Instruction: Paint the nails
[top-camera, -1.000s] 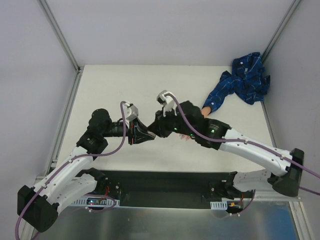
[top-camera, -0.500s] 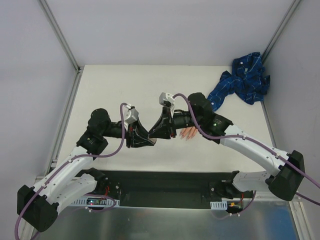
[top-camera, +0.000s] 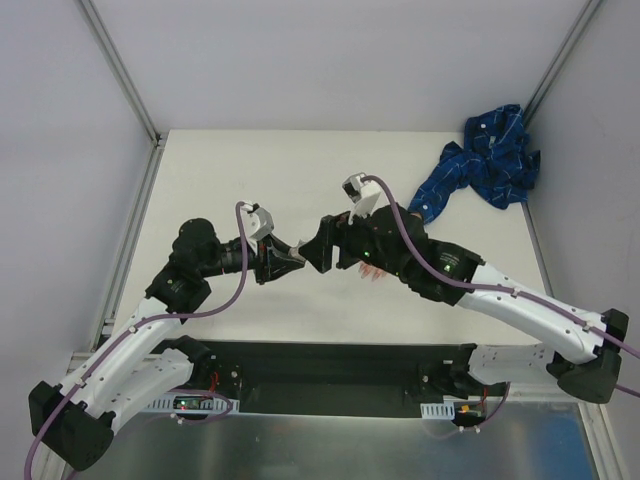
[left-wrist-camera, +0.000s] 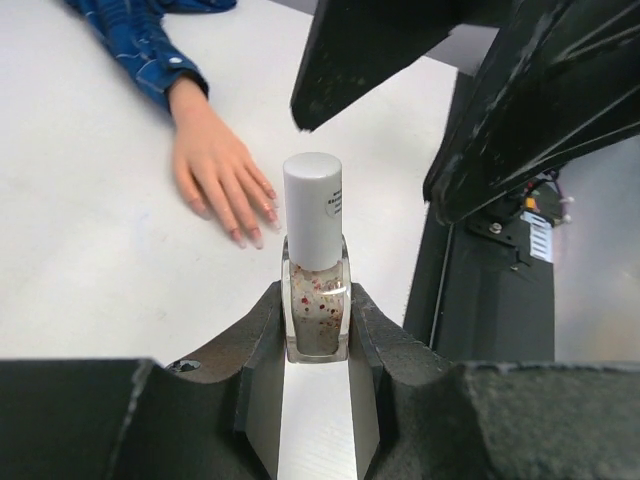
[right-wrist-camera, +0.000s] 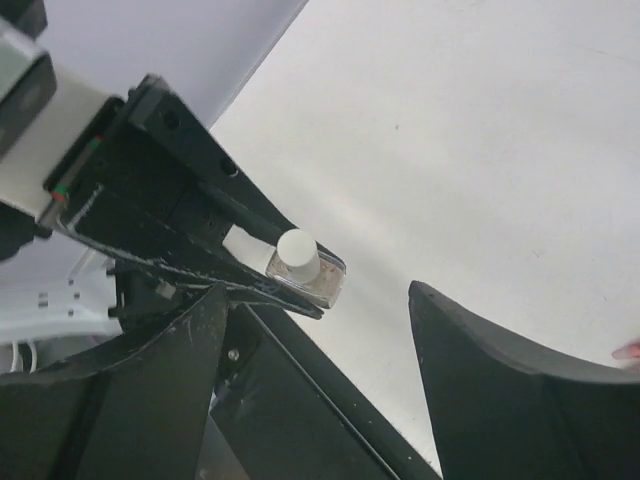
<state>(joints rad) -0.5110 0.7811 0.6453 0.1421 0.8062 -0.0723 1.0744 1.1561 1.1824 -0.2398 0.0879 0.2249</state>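
Observation:
My left gripper (left-wrist-camera: 316, 312) is shut on a small clear polish bottle (left-wrist-camera: 315, 290) with red flecks and a white cap (left-wrist-camera: 313, 208), held above the table. My right gripper (right-wrist-camera: 318, 295) faces it, open, with its fingers (left-wrist-camera: 372, 50) to either side beyond the cap and not touching it. In the top view the two grippers (top-camera: 283, 258) (top-camera: 322, 246) meet tip to tip at mid-table. The mannequin hand (left-wrist-camera: 212, 165) lies flat in its blue sleeve (left-wrist-camera: 140, 40). Its pinkish nails (left-wrist-camera: 256, 236) point toward the bottle. My right arm covers most of the hand (top-camera: 372, 273) in the top view.
The rest of the blue patterned shirt (top-camera: 492, 158) lies bunched at the table's far right corner. A black strip (top-camera: 330, 360) and my arm bases run along the near edge. Metal frame posts (top-camera: 120, 70) stand at the far corners.
My right gripper, earlier shut at the bottle's cap, has opened and drawn back a little to the right. The cap is still on the bottle. My left gripper keeps hold.

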